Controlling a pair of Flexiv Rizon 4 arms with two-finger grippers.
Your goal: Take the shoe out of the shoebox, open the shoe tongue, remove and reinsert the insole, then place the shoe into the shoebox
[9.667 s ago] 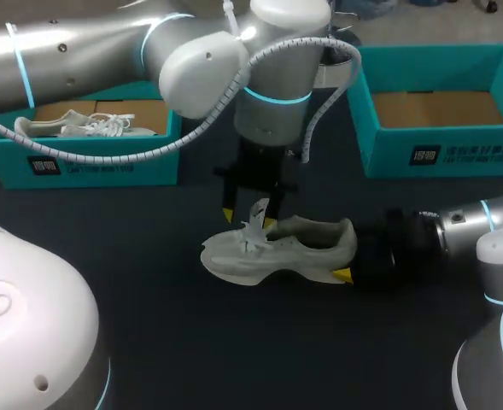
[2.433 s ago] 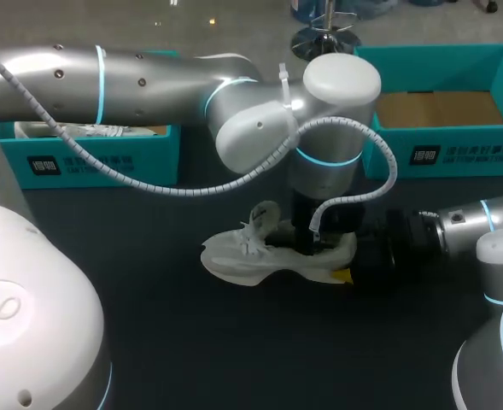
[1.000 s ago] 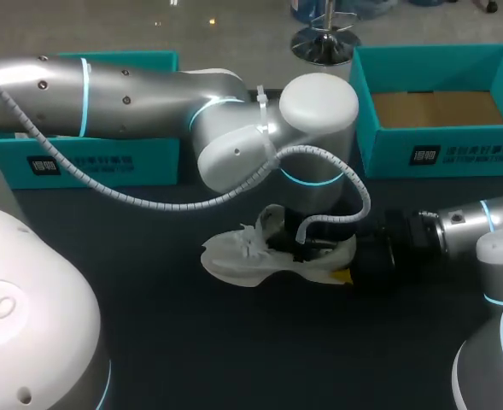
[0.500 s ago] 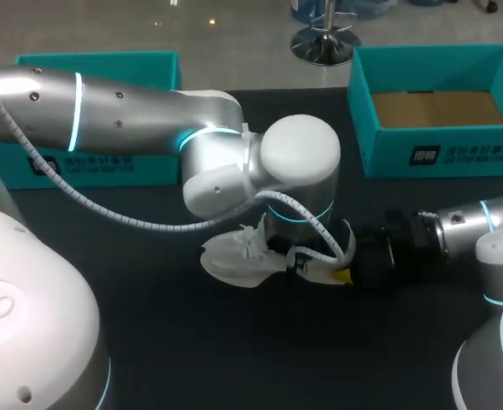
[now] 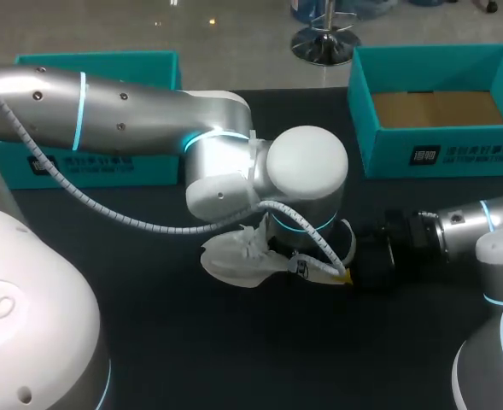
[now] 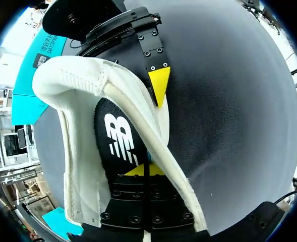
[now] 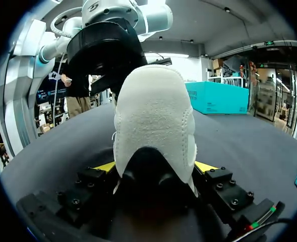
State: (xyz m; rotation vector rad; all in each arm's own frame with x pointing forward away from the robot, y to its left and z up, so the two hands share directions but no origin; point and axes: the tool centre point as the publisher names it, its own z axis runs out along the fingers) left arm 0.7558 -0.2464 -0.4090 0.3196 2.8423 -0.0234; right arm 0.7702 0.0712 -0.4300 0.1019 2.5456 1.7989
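We see a cream-white shoe with a black insole bearing a white mark, on our black table. The shoebox is teal, brown inside. Our left arm is silver with cyan rings.

On the dark desk we see a white sneaker, toe to the left. Our left arm covers its middle; our right arm meets the heel, a yellow fingertip showing. Behind stand a left teal shoebox and an open right teal shoebox.
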